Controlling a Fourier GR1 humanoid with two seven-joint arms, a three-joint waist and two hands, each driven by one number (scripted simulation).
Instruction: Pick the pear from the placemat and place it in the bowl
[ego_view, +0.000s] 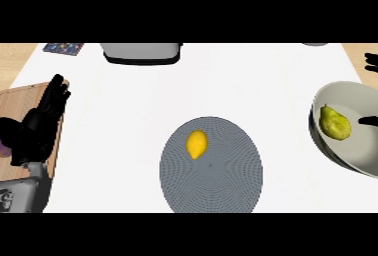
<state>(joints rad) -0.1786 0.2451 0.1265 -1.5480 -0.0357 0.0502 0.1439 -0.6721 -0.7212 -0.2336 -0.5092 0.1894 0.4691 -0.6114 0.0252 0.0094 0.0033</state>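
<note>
Pear is seen lying inside the bowl at the right edge, not on the placemat.

No writing can be read: the small multicolour item at top left is too small to be made out. The bowl is cut off by the right edge, & of the right hand only two black bits are shown there, one above the bowl, one just beside the pear, so its state cannot be told. The left hand is rested open at the left, fingers straight & up, over a wooden board; sth purple is half hidden by it. A yellow fruit is seen on the grey oval placemat in the ctr. A grey appliance is cut off at the top.
</note>
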